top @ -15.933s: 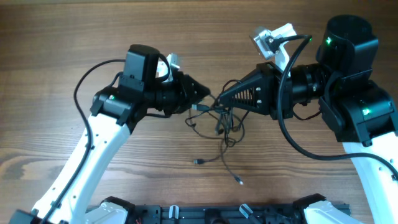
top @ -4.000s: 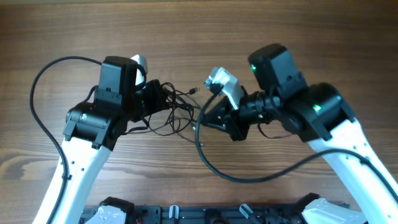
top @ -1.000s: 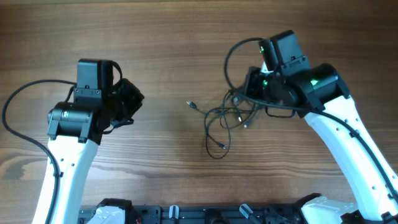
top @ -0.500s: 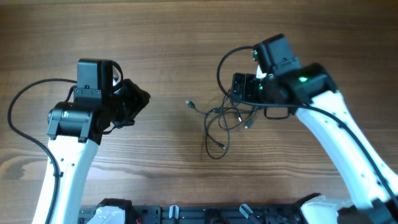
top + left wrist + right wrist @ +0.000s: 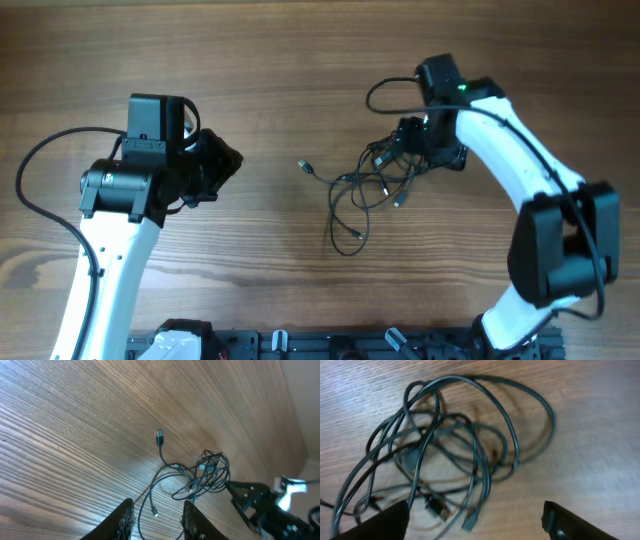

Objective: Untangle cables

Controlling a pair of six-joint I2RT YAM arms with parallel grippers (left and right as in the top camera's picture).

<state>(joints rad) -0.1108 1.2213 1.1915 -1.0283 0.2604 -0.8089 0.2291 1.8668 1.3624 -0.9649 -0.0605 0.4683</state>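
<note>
The cables (image 5: 365, 190) lie in a loose tangle of thin black loops on the wooden table, right of centre. One plug end (image 5: 303, 166) trails out to the left. My right gripper (image 5: 405, 142) hovers over the tangle's upper right end. In the right wrist view its fingers stand wide apart above the cables (image 5: 450, 445) and hold nothing. My left gripper (image 5: 232, 163) stays well left of the tangle. In the left wrist view it is open (image 5: 157, 525), with the cables (image 5: 200, 477) and the plug end (image 5: 159, 436) on the table ahead.
A thick black arm cable (image 5: 40, 175) loops out left of the left arm. Another arm cable (image 5: 385, 92) arcs above the right wrist. A black rail (image 5: 330, 345) runs along the table's front edge. Bare wood (image 5: 270, 80) surrounds the tangle.
The right gripper has gone from shut to open. The right arm has swung its elbow out to the right while its gripper stays over the tangle. The cables have shifted to the right and lie differently.
</note>
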